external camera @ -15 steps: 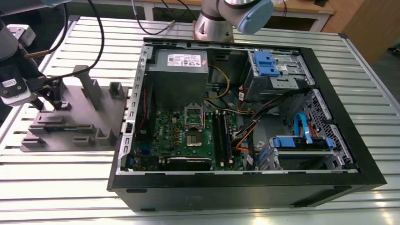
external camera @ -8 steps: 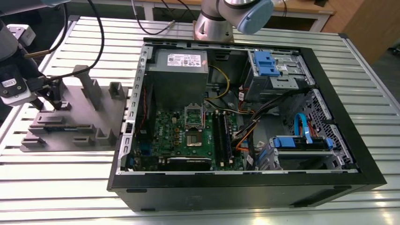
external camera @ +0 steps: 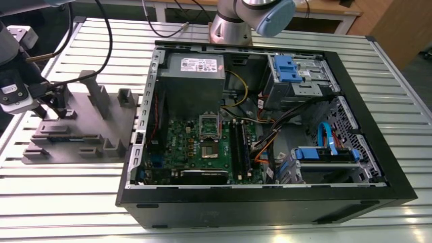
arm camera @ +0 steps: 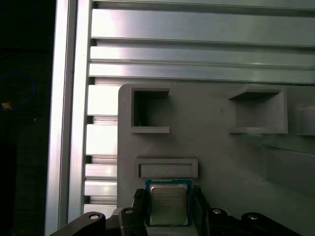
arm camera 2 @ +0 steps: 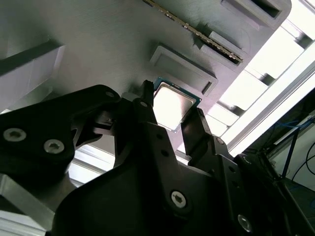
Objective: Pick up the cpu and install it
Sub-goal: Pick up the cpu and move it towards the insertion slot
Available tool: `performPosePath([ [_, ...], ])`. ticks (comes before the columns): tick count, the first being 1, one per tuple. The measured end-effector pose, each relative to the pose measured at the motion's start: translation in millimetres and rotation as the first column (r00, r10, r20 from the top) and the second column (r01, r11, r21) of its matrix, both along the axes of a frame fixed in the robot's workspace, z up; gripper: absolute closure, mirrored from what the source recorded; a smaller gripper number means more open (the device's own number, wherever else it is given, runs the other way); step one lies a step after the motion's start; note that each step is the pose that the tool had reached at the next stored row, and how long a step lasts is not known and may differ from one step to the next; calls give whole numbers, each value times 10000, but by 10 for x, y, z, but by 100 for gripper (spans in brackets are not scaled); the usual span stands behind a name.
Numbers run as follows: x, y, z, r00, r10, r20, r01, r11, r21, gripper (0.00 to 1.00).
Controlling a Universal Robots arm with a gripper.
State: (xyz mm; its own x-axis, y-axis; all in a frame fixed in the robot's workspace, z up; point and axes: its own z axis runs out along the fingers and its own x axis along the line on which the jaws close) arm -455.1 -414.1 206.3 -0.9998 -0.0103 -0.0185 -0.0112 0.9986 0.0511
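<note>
Straddling the cpu, the gripper is closed on it, a finger against each of two opposite edges, while the chip lies flat on the grey fixture. Closing off-centre could have tilted or skidded it, I judge, spoiling the grip

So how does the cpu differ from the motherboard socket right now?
The cpu lies on the grey fixture outside the case, at the gripper; the socket sits on the motherboard inside the case. The cpu's top is shiny silver; the socket shows a dark centre in a silver frame. Both lie flat.
</note>
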Motion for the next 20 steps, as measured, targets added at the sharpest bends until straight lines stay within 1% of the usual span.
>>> performPosePath([
  [1,0,0,21,10000,0,0,0,10000,0,53],
  [2,0,0,27,10000,0,0,0,10000,0,53],
  [10,0,0,31,10000,0,-1,0,10000,-1,53],
  [20,0,0,63,10000,0,1,0,10000,0,53],
])
